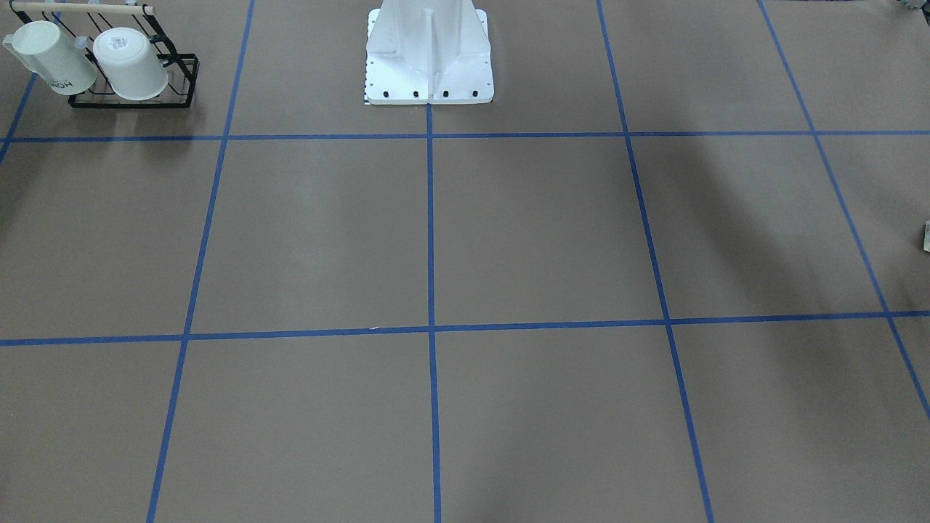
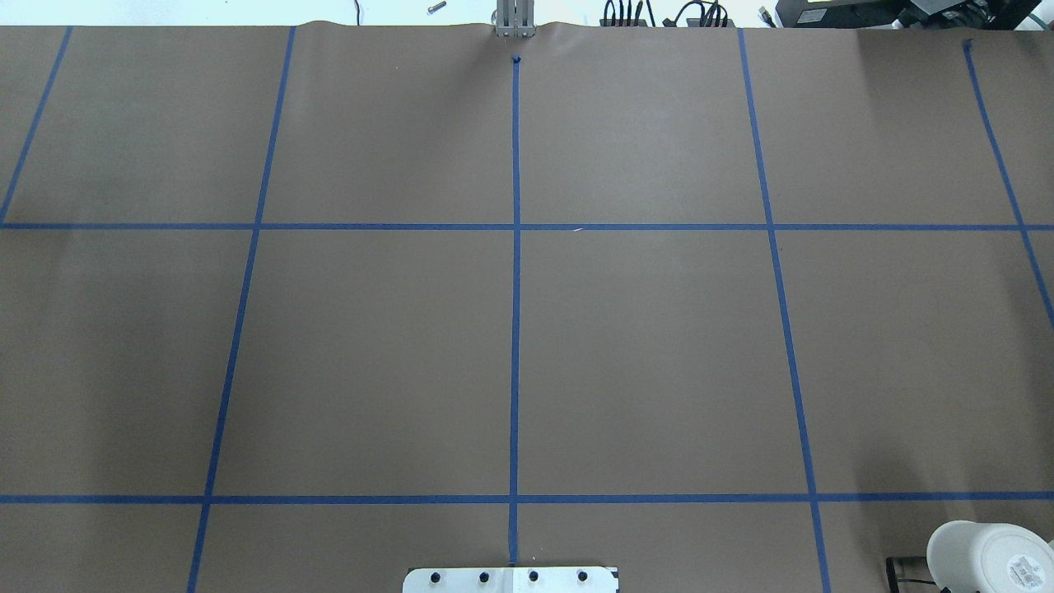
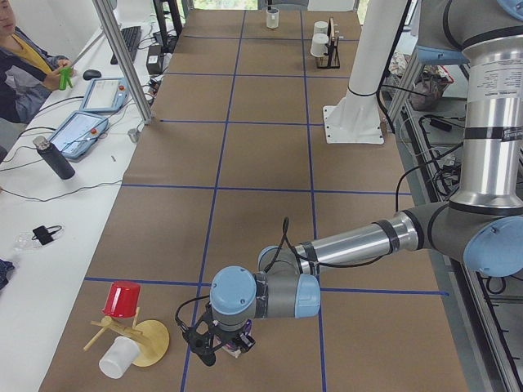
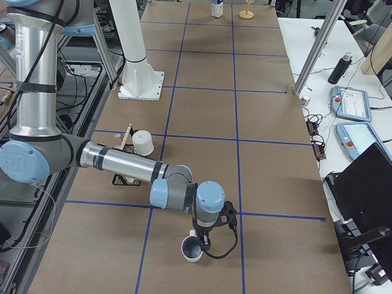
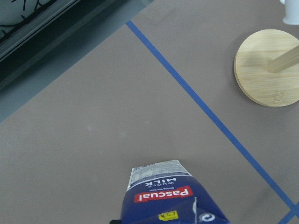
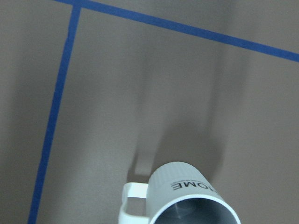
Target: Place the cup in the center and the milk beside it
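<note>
Evidently each arm serves its own table (image 4: 202, 110) end: right end effector (image 4: 199, 241) at the cup (image 4: 191, 250), left end effector (image 3: 225, 346) at the milk (image 5: 173, 196) — both well apart from the center (image 2: 515, 226); jaw closure — left cannot tell, right open.

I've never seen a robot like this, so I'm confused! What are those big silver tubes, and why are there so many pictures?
Those tubes are two robot arms, each tipped with a grabbing part, the end effector. Two pictures look down on the brown table with blue tape lines. Two are taken from the table's ends: one shows the left end effector, the other the right end effector. The last two come from cameras on the wrists. The left one sees the milk carton close up and a wooden stand. The right one sees the white cup. Each end effector is right at its thing, but the right one is open, and I cannot tell whether the left one grips. A rack of spare mugs stands off to one side.
</note>
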